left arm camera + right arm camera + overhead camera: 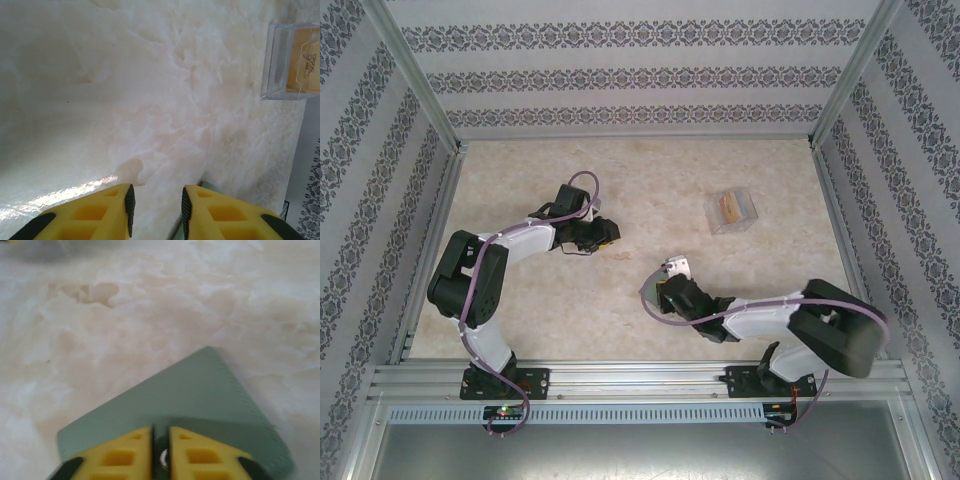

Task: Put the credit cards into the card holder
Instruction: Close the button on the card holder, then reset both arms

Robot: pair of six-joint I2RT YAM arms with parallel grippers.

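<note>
The clear case (732,211) lay far-right on the table (520,180) w/ an orange-yellow credit card (306,60) inside it (well apart from both arms). The left tool (157,212) stood spread over bare table. The right tool (160,452) sat over the grey-green card holder (200,400), inside hidden, w/ only a thin slit btwn its fingers; couldn't tell if it pinched it.
</note>
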